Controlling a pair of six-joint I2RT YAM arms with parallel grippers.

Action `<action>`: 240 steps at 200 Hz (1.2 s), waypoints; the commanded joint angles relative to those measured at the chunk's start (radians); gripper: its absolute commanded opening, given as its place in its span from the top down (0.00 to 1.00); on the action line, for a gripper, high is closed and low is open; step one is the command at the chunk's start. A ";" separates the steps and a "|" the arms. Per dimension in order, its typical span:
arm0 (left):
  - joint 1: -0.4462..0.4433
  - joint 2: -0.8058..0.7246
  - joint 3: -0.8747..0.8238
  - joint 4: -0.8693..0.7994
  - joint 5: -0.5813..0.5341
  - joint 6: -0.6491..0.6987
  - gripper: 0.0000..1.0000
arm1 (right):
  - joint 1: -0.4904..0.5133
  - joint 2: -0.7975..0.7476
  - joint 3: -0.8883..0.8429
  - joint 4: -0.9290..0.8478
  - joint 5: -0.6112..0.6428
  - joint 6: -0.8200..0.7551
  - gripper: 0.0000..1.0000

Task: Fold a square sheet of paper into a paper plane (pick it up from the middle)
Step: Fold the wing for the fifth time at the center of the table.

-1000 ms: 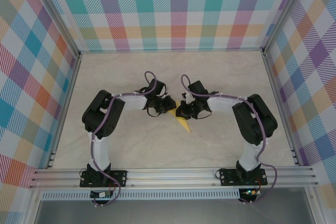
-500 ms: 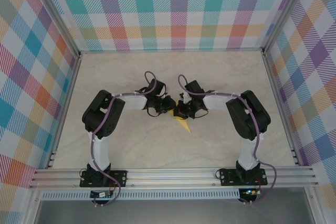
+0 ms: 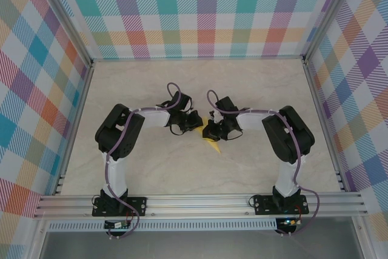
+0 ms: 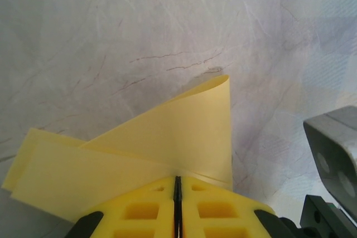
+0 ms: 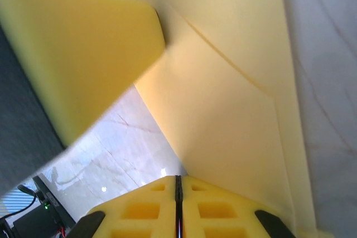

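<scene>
**Both grippers pinched on the folded sheet, mid-table**

Top view: the left gripper and right gripper meet nose to nose at the middle of the table. The square sheet of paper lies under and between them. Its pointed yellow end runs out toward the near right, on the right arm's side. Bare marble lies all round, and the walls and rails are well apart.

Left wrist view: the yellow pads are pressed together with no gap. The paper runs into their seam, and one flap curls up and away from the tips (a loose layer, not yet creased flat).

Right wrist view: these pads meet too, and the sheet rises straight from their tips, so it looks pinched. A fold line runs diagonally across it. The next crease likely turns on that raised flap, which sits ahead of the left gripper.
</scene>
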 commanded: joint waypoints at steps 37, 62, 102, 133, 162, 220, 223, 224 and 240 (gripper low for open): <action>0.018 0.052 -0.034 -0.094 -0.059 0.013 0.91 | -0.003 -0.075 -0.164 -0.070 0.010 0.001 0.88; 0.018 0.055 -0.036 -0.089 -0.054 0.013 0.91 | -0.009 -0.127 -0.221 -0.060 0.011 0.009 0.87; 0.018 0.055 -0.035 -0.093 -0.049 0.016 0.91 | -0.022 -0.204 -0.286 -0.098 0.034 -0.020 0.85; 0.018 0.056 -0.037 -0.091 -0.043 0.017 0.90 | -0.049 -0.258 -0.341 -0.130 0.049 -0.046 0.84; 0.018 0.054 -0.035 -0.088 -0.037 0.018 0.90 | -0.077 -0.291 -0.384 -0.144 0.048 -0.060 0.84; 0.018 0.053 -0.028 -0.081 -0.019 0.015 0.89 | -0.116 -0.405 -0.366 -0.151 0.006 -0.085 0.77; 0.018 0.052 -0.028 -0.081 -0.019 0.015 0.89 | -0.115 -0.409 -0.360 -0.153 0.009 -0.086 0.76; 0.018 0.052 -0.027 -0.081 -0.019 0.015 0.89 | -0.115 -0.411 -0.358 -0.153 0.010 -0.087 0.76; 0.018 0.054 -0.023 -0.073 -0.014 0.010 0.88 | -0.115 -0.417 -0.325 -0.161 0.036 -0.091 0.72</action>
